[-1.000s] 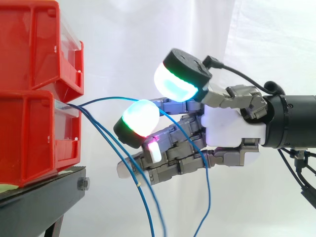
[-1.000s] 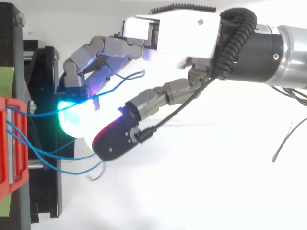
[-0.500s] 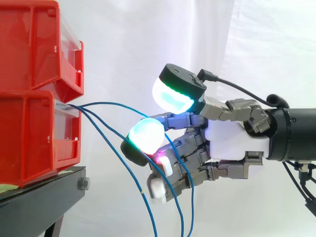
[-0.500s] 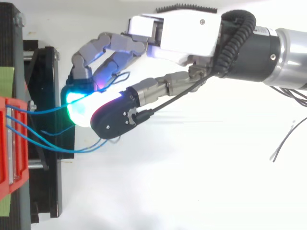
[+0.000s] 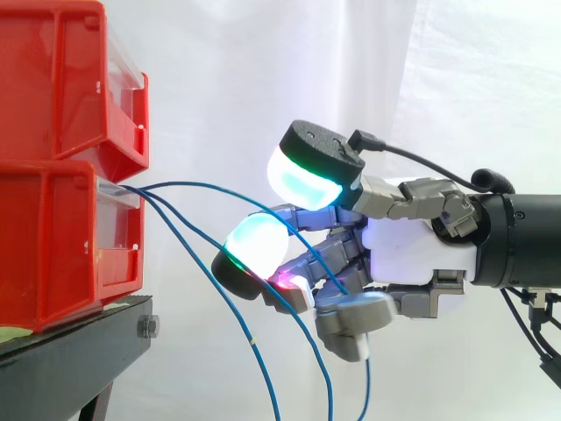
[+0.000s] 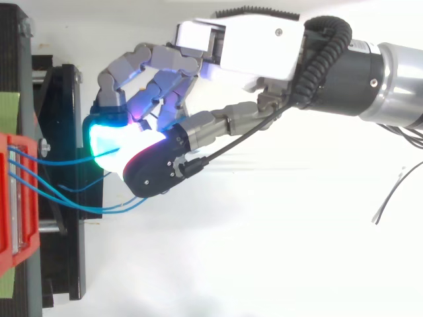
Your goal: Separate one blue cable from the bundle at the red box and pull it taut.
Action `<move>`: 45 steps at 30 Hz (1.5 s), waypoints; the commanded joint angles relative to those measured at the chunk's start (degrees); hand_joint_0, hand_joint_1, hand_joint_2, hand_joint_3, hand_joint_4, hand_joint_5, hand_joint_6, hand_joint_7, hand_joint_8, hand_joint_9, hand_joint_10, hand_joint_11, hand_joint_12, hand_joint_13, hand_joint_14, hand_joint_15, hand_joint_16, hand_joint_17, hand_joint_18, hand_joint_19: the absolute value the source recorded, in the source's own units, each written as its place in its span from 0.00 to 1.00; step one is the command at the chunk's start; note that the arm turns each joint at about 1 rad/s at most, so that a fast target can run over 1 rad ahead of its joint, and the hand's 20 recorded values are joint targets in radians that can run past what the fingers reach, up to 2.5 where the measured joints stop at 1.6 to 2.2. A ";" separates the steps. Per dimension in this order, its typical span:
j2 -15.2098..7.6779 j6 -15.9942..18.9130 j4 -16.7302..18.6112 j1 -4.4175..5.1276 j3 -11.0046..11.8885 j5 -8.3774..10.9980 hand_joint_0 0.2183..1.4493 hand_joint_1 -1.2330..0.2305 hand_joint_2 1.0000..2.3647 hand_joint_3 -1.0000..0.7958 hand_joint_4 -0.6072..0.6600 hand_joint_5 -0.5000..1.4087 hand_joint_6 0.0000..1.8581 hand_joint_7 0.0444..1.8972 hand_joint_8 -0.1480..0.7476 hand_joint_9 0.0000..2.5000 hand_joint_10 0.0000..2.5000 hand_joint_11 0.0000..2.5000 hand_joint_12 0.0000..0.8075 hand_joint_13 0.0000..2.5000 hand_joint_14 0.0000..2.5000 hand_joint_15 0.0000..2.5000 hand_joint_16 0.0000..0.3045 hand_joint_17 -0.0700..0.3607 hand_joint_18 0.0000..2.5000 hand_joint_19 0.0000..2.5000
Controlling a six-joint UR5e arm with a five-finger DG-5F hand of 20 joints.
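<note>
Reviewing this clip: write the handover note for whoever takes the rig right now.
The hand is curled round one blue cable, clear of the lower red bin.
That cable runs from the bin in a slack arc into the hand.
The other blue cables droop free.
Done: one cable separated, fingers still closing on it.
Left: draw back until it is taut.

Black stand [image 5: 79, 346] w/ 2 stacked red bins [image 5: 61, 237], lower one resting directly on it.

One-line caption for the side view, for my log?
Hand curled around one blue cable arching from the lower red bin; other cables hang slack.
</note>
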 commanded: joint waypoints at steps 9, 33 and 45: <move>-2.48 -0.53 3.66 0.64 0.07 1.44 0.29 0.42 0.00 0.28 0.59 0.18 0.44 0.50 0.52 0.29 0.41 0.54 0.43 0.34 0.91 0.51 0.12 0.36 0.51 0.61; -2.39 0.88 4.37 -1.56 3.67 -2.69 0.27 0.50 0.00 0.28 0.60 0.18 0.46 0.48 0.53 0.23 0.92 0.44 0.44 0.31 1.00 0.51 0.12 0.35 0.57 0.71; -2.30 0.35 3.14 -1.56 3.67 -2.96 0.35 0.38 0.01 0.42 0.60 0.18 0.49 0.52 0.52 0.23 0.95 0.46 0.44 0.32 1.00 0.53 0.11 0.33 0.57 0.73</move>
